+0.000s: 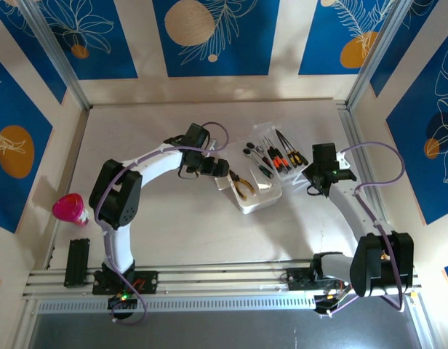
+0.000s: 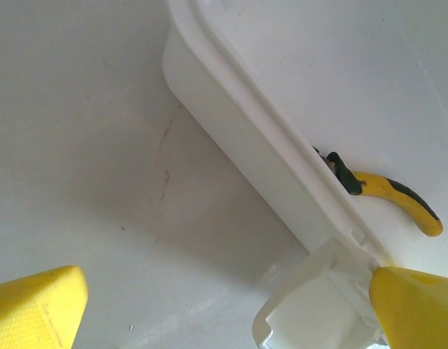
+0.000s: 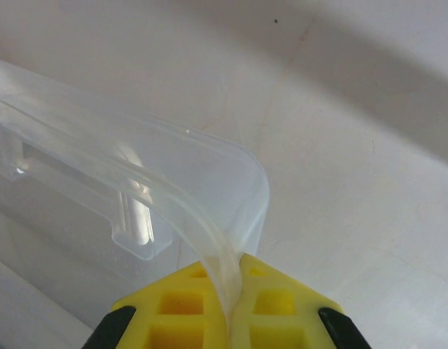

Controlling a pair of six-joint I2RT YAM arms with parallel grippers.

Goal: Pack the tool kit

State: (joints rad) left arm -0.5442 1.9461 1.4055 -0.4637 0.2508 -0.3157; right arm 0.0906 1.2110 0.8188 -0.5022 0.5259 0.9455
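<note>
Right wrist view: the right claw [image 3: 230, 309] pinches the thin rim of the clear lid [image 3: 173, 171], which curves up and left; bare table [image 3: 355, 189] lies open to its right. The left claw [image 2: 229, 305] is spread wide, empty; the wall of the box [image 2: 238, 138] runs just ahead, yellow-handled pliers [image 2: 391, 193] beyond it, table free leftward.

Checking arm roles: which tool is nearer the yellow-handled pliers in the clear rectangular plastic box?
Left. The left tool stands open beside the clear plastic box, yellow-handled pliers just inside its wall. The right tool is shut on the clear lid, farther off.
</note>
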